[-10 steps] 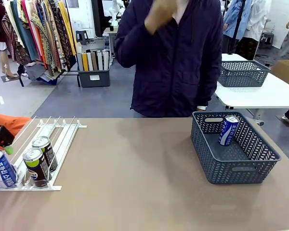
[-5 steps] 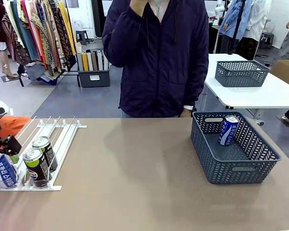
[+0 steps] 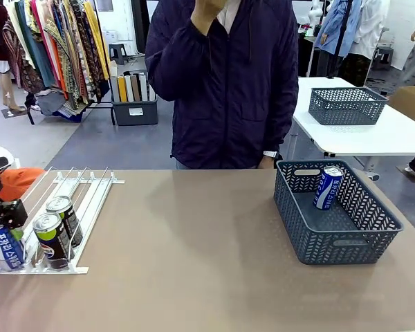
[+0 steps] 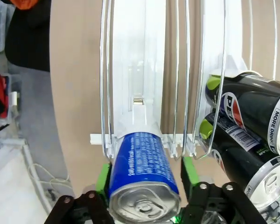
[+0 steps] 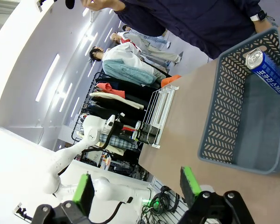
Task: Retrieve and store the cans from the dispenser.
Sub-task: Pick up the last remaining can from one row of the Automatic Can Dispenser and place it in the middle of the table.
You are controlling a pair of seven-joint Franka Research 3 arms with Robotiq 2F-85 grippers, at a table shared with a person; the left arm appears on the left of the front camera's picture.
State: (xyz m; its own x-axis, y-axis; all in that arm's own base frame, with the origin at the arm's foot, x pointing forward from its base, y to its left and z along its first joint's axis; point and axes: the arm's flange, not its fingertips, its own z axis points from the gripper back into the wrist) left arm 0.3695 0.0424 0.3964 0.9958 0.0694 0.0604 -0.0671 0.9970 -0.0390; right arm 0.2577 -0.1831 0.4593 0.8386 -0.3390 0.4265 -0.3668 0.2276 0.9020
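The white railed dispenser (image 3: 90,190) lies at the table's left. At its low end stand a blue-and-white can (image 3: 5,247) and two dark cans (image 3: 50,240) (image 3: 65,217). My left gripper (image 3: 3,216) sits over the blue-and-white can (image 4: 142,170) at the stoppers. Its green pads (image 4: 103,173) lie against both sides of the can, so it is shut on it. The two dark cans (image 4: 252,109) fill the lane beside it. Another blue-and-white can (image 3: 327,187) leans inside the grey basket (image 3: 335,242). My right gripper (image 5: 137,186) is open and empty, high above the table.
A person in a dark jacket (image 3: 228,83) stands at the far edge with one hand raised. A second grey basket (image 3: 347,105) sits on a white table behind. Bare tabletop (image 3: 194,249) lies between dispenser and basket.
My left gripper has come down from above the rack onto the blue-and-white can. The person shifted slightly and keeps the hand raised.
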